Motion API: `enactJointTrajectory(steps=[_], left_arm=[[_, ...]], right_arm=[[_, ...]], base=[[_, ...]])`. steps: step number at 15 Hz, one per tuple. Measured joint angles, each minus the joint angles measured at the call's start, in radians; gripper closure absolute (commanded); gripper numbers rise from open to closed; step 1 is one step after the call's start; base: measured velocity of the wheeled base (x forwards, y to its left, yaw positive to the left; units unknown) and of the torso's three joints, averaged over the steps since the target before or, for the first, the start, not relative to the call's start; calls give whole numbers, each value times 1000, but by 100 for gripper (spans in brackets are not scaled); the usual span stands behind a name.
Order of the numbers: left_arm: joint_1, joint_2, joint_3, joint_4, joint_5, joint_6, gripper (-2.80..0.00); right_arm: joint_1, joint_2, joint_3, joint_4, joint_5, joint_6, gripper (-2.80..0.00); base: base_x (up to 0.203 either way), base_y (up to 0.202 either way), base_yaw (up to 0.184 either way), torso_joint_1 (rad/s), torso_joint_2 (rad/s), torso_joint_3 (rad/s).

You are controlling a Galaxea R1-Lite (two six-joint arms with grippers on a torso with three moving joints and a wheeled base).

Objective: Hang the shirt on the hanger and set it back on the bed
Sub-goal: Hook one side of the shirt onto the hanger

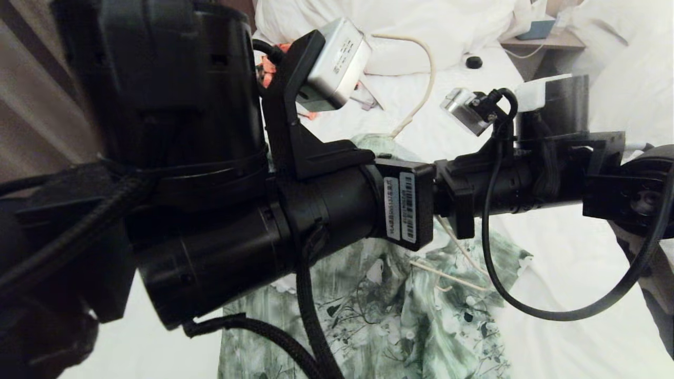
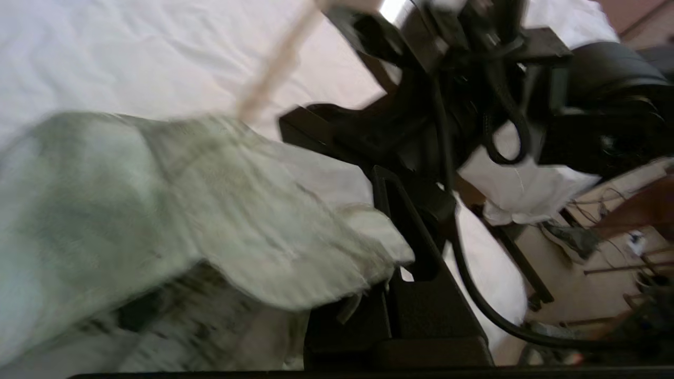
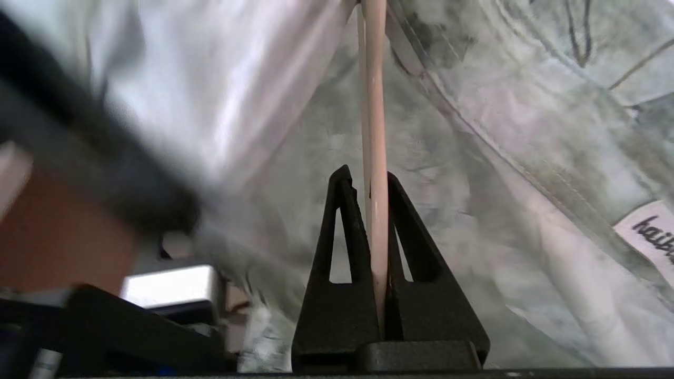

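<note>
The green-and-white flowered shirt (image 1: 379,310) hangs below my two arms, over the white bed (image 1: 574,273). The cream hanger's hook (image 1: 430,68) curves up above the collar, and its thin wires (image 1: 447,272) show inside the open front. My left arm (image 1: 316,221) reaches in from the left and meets the right arm (image 1: 526,179) in the middle. The left gripper (image 2: 376,179) is shut on an edge of the shirt (image 2: 158,210). The right gripper (image 3: 368,173) is shut on the hanger (image 3: 375,105), with the shirt's fabric (image 3: 526,131) draped round it.
A big white pillow (image 1: 421,31) lies at the head of the bed, with a small black round thing (image 1: 474,62) beside it. An orange garment (image 1: 267,68) peeks out behind my left arm. A nightstand (image 1: 547,42) and a second bed (image 1: 632,68) stand at the right.
</note>
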Motion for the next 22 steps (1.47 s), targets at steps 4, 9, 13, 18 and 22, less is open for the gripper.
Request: enactJointTrajectory(steps=[4, 9, 13, 18, 22], left_arm=[[-77, -18, 26, 0, 6, -5, 0], [-111, -10, 45, -2, 33, 2, -280], [-113, -9, 57, 3, 32, 3, -280], [-133, -36, 153, 75, 26, 7, -280], [-159, -45, 191, 86, 24, 7, -280]], right_arm=[[12, -39, 14, 5, 0, 18, 0], [8, -79, 38, 6, -4, 16, 0], [-16, -93, 45, 3, -5, 14, 0], [-42, -86, 19, -55, -13, -12, 0], [-38, -76, 44, -153, -6, -14, 0]], base=[[0, 0, 0, 0, 0, 0], [0, 0, 0, 0, 0, 0], [0, 0, 0, 0, 0, 0], [0, 0, 0, 0, 0, 0], [0, 0, 0, 0, 0, 0]])
